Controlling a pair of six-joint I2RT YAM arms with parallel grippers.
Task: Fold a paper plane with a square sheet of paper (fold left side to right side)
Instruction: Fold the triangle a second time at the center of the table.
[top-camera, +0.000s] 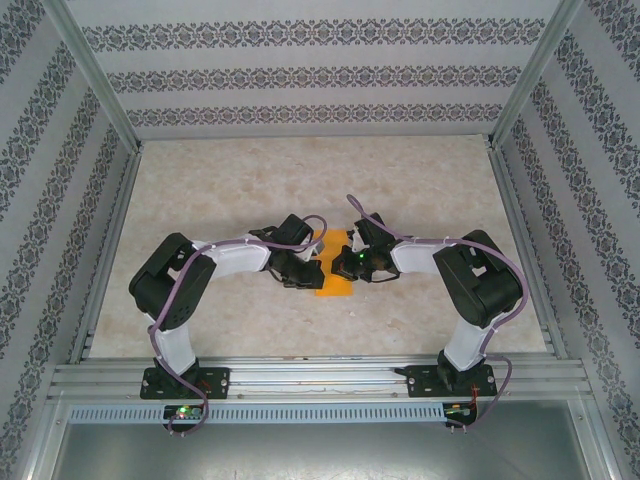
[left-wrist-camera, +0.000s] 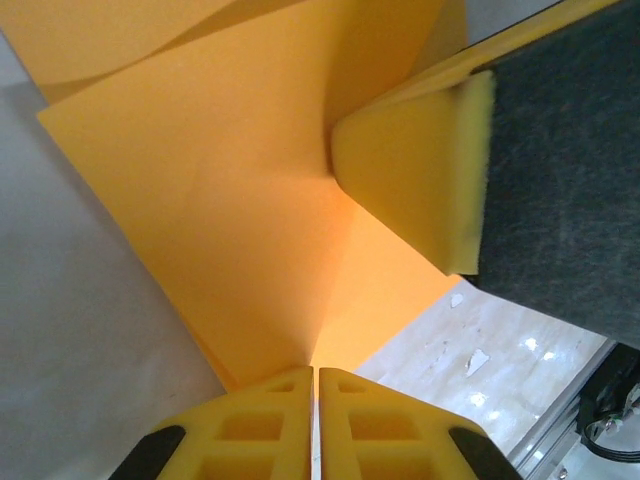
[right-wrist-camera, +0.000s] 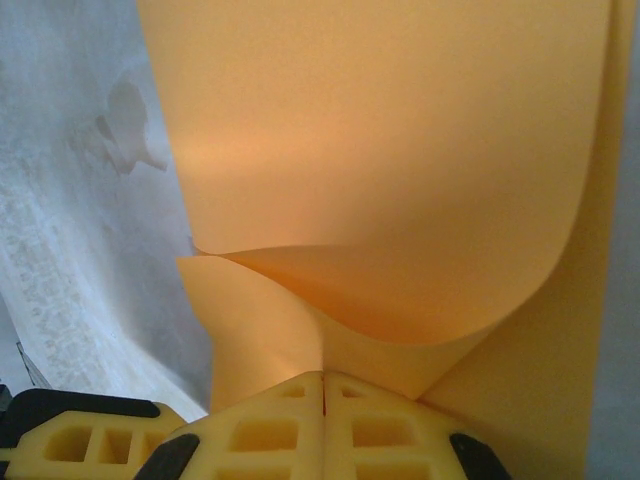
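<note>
Much of the orange sheet (top-camera: 335, 288) hides beneath both arms (top-camera: 235, 258) (top-camera: 430, 255).

A lab test cell; aluminium frame (top-camera: 96, 82), patterned wallpaper panels (top-camera: 300, 70), marble-look table (top-camera: 250, 180), bolted arm bases (top-camera: 183, 383).

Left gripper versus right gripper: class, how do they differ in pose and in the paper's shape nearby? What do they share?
In the top view the left gripper reaches the square sheet of paper from the left, the right gripper from the right. Near the left gripper the sheet spreads fairly flat; above the right gripper it curls over. Both have yellow fingers at the sheet.
</note>
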